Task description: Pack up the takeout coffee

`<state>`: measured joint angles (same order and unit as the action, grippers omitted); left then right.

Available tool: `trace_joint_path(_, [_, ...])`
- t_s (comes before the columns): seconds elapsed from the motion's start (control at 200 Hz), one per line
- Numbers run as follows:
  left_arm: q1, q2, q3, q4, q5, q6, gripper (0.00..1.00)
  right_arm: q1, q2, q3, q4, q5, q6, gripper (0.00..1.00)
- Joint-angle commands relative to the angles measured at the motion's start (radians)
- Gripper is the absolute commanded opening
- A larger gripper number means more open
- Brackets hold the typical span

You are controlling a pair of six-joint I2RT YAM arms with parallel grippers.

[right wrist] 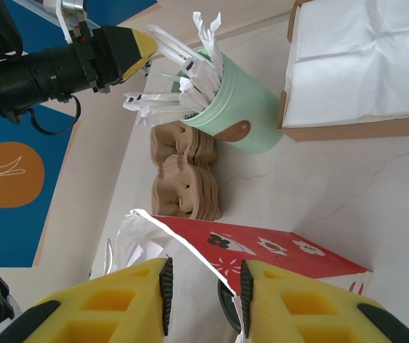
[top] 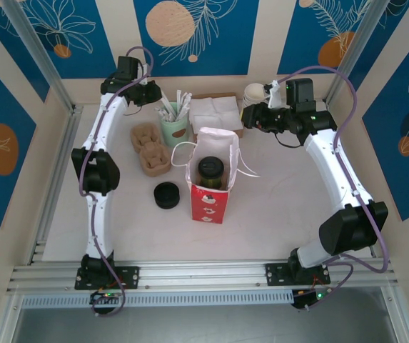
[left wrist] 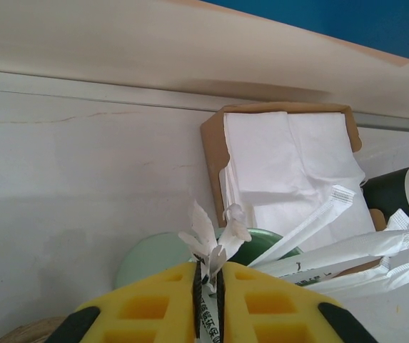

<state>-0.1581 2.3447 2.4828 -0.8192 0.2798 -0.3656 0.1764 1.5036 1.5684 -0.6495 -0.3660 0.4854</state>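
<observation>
The coffee (top: 210,170) sits inside the red bag (top: 208,204). Behind the bag, the left hand (left wrist: 209,275) pinches 1 wrapped straw (left wrist: 203,230) in the green cup (top: 178,130); the right hand (right wrist: 204,275) hangs half open, empty. Lifting could drag neighbouring straws out.

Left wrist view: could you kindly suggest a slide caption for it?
Left gripper pinches a paper-wrapped stick at the green cup, napkin box behind.
</observation>
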Motion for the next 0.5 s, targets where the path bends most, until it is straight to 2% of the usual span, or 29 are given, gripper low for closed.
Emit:
trace_joint_path(0.0, [0.004, -0.042, 0.034, -0.009, 0.0, 0.016, 0.12, -0.002, -0.024, -0.018, 0.005, -0.018, -0.014, 0.34])
trace_joint_path(0.275, [0.003, -0.098, 0.01, -0.017, 0.009, 0.031, 0.07, -0.002, -0.06, -0.05, 0.014, -0.009, -0.013, 0.34])
trace_joint_path(0.495, [0.001, -0.15, -0.004, -0.019, 0.007, 0.042, 0.07, -0.002, -0.073, -0.054, 0.014, -0.007, -0.01, 0.34])
